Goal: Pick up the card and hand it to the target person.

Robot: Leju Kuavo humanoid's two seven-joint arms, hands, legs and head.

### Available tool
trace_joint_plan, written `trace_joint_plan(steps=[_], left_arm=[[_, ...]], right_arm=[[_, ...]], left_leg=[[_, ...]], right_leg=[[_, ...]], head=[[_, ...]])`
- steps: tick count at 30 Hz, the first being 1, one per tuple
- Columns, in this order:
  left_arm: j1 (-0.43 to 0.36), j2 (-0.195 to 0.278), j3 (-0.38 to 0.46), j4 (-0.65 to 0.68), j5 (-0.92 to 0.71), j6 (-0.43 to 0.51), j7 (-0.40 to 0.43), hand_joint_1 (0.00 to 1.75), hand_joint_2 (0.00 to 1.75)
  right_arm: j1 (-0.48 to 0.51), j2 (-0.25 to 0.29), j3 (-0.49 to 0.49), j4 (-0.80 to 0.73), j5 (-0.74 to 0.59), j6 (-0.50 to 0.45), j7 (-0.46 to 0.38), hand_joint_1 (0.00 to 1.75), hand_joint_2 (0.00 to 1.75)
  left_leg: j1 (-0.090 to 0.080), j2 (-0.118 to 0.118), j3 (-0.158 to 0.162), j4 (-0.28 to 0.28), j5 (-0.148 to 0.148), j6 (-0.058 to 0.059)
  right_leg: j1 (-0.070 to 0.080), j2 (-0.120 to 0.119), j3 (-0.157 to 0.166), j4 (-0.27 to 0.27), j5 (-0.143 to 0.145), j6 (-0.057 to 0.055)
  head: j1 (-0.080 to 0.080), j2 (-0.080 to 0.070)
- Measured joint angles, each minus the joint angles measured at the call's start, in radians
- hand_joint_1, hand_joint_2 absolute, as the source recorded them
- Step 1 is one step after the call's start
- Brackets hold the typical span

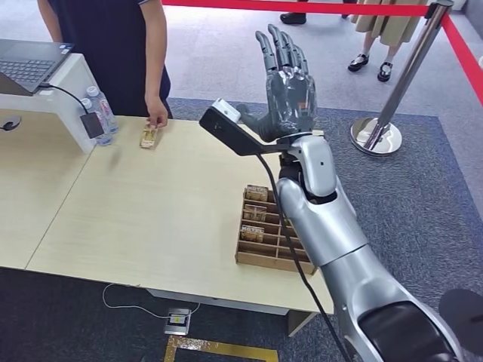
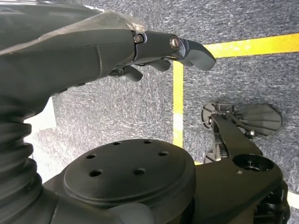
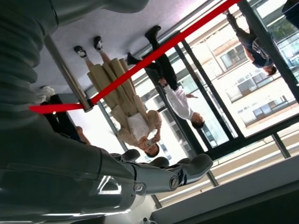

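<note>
My right hand (image 1: 287, 87) is raised with empty fingers (image 1: 283, 45) spread wide, while the card (image 1: 149, 137) lies well off toward my left on the surface (image 1: 170, 211), under the person's hand (image 1: 156, 113).

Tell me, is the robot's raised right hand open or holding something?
Open: the right hand is raised, fingers spread, nothing in it.

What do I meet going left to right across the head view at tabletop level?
Laptop → water bottles → card under the person's hand → right hand, raised and spread → stanchion base.
</note>
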Motion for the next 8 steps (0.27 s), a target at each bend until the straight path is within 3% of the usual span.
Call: trace_joint_plan(steps=[8], left_arm=[[0.002,0.0,0.002,0.0,0.008,0.0,-0.004,0.0,1.75]], right_arm=[[0.14,-0.102,-0.002,-0.218,0.052,-0.01,0.026,0.0,1.75]], left_leg=[[0.0,0.0,0.0,0.0,0.0,0.0]], right_leg=[[0.0,0.0,0.0,-0.001,0.0,0.0]], head=[[0.0,0.0]])
